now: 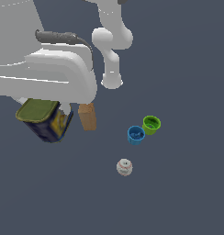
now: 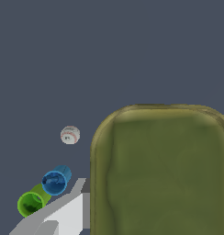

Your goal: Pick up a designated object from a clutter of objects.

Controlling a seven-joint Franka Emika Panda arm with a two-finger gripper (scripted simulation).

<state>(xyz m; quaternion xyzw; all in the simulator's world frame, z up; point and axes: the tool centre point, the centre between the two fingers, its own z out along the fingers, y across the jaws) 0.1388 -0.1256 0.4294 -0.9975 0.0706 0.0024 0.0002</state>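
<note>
The hand (image 1: 48, 108) grips the olive-topped, dark blue rounded-rectangular can (image 1: 44, 119), tilted, at nine o'clock from the tan wooden block (image 1: 87, 116).

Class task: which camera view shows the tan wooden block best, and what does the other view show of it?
The exterior view. There the tan wooden block stands in plain sight beside the olive-and-blue can, under the white arm. The wrist view shows none of it; the can's olive top fills much of that picture.
</note>
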